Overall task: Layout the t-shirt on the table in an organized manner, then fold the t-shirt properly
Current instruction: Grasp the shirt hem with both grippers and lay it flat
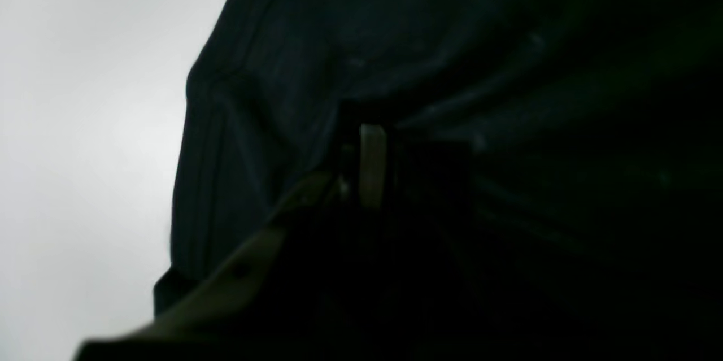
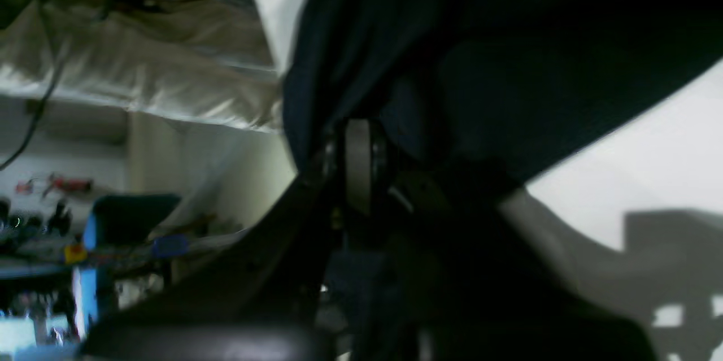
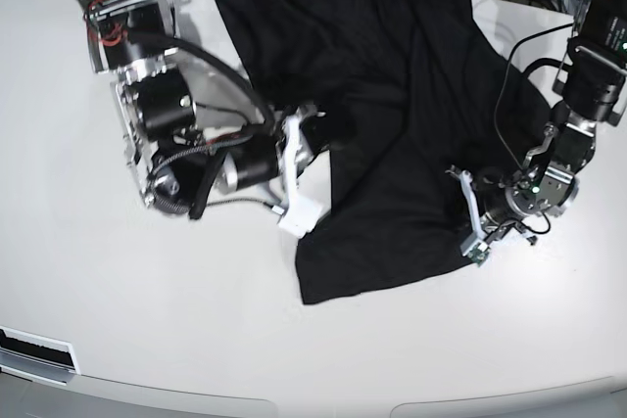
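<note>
T-shirt lies rumpled on the counter; both jaws are clenched on its edges, probably to spread it flat.

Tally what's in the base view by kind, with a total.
T-shirts: 1, the black t-shirt
Tables: 1, the white table
Grippers: 2, the left gripper and the right gripper, each shut on shirt fabric
Total: 4
</note>
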Motion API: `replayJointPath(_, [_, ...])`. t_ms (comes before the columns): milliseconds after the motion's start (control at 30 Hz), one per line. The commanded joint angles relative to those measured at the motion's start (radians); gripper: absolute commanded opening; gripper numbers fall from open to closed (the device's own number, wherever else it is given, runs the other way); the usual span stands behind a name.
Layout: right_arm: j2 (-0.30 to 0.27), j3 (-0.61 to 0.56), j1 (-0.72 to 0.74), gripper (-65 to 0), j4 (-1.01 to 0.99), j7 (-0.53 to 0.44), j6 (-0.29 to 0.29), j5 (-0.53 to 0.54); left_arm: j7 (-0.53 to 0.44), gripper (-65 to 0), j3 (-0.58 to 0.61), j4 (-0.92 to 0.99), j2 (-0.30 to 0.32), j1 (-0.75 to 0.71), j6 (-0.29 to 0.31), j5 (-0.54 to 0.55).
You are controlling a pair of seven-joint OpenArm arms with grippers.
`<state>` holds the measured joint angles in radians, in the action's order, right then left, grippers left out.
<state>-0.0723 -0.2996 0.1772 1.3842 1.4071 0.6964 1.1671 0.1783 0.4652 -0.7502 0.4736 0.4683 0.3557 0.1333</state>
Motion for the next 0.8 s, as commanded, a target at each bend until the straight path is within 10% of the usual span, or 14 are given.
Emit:
replayJointPath(0, [0.005,-0.027,0.004,-65.0,0.03,-0.011,0.002,0.018,0.061,-65.0,0.002,0.005,0.024,0.012,-0.017,-0.03])
replayJointPath(200, [0.003,-0.152,-0.072,-65.0,0.045,-0.011,0.002,-0.359,0.062,-65.0,0.002,0.005,0.071,0.026,-0.046,-0.032])
replayJointPath(433, [-0.016,-0.158,-0.154,-65.0,0.045,-0.346,0.0,-0.806,0.08,-65.0,0.002,0.004,0.121,0.026,-0.042,-0.02])
replayJointPath(767, [-0.056,-0.158,-0.158,-65.0,0.029,-0.53,-0.206,-1.117,0.092,-65.0,0.002,0.004,0.129,0.026,-0.019,-0.013])
